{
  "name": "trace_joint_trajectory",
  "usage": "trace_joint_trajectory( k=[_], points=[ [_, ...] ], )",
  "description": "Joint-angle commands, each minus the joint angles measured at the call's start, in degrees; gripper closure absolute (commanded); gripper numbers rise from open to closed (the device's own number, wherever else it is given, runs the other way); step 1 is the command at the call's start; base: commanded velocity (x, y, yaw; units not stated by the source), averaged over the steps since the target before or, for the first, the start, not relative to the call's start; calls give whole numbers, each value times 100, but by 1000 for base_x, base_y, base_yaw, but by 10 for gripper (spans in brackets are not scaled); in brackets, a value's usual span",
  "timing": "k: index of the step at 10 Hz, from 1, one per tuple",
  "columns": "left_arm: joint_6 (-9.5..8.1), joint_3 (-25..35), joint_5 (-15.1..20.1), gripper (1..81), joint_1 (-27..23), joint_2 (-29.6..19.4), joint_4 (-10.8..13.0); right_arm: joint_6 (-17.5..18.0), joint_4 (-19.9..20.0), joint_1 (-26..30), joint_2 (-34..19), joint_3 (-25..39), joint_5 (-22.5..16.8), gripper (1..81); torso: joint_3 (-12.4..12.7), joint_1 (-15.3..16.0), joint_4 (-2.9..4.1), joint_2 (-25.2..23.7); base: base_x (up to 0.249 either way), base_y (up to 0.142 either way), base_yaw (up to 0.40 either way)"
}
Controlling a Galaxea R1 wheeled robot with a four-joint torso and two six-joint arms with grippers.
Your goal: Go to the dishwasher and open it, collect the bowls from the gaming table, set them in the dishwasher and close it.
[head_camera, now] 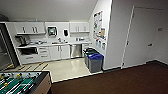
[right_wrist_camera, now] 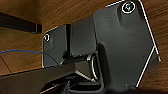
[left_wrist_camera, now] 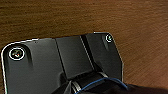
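The dishwasher (head_camera: 75,50) stands across the room in the kitchenette. Its brushed-steel front is closed, set under the counter between white cabinet doors. The bowls are out of view, but the gaming table is in view. Both wrist views look down past my own dark plate onto brown floor (left_wrist_camera: 75,17), and a dark part of each arm lies at the picture's edge.
A table-football table (head_camera: 22,82) with a green field stands close at the lower left. Two grey bins, the front one with a blue lid (head_camera: 95,61), sit by the wall corner, right of the dishwasher. Pale kitchen flooring (head_camera: 66,68) meets dark brown carpet (head_camera: 112,82). A white door (head_camera: 142,35) is at the right.
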Motion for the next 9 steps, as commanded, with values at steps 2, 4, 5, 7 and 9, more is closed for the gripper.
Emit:
trace_joint_trajectory(
  k=[2, 4, 5, 7, 9],
  points=[
    [6, 103, 65, 10, -326, -79, 84, -5, -65, 258, -66, 85, -165, 10, 2, -5, 0, -2, 65, 0, 0],
    [6, 103, 56, 10, -309, -79, 84, -5, -65, 240, -66, 85, -157, 10, 2, -2, 0, 0, 77, 0, 0],
    [6, 112, 56, 10, -300, -79, 84, -14, -65, 240, -66, 94, -157, 10, 2, -2, 0, 0, 83, 0, 0],
    [6, 112, 56, 10, -291, -79, 84, -14, -74, 231, -66, 102, -157, 10, 2, -2, 0, 0, 93, 0, 0],
    [6, 112, 56, 10, -291, -79, 84, -5, -74, 214, -66, 102, -148, 10, 2, 0, 0, 0, 104, 0, 0]
  ],
)
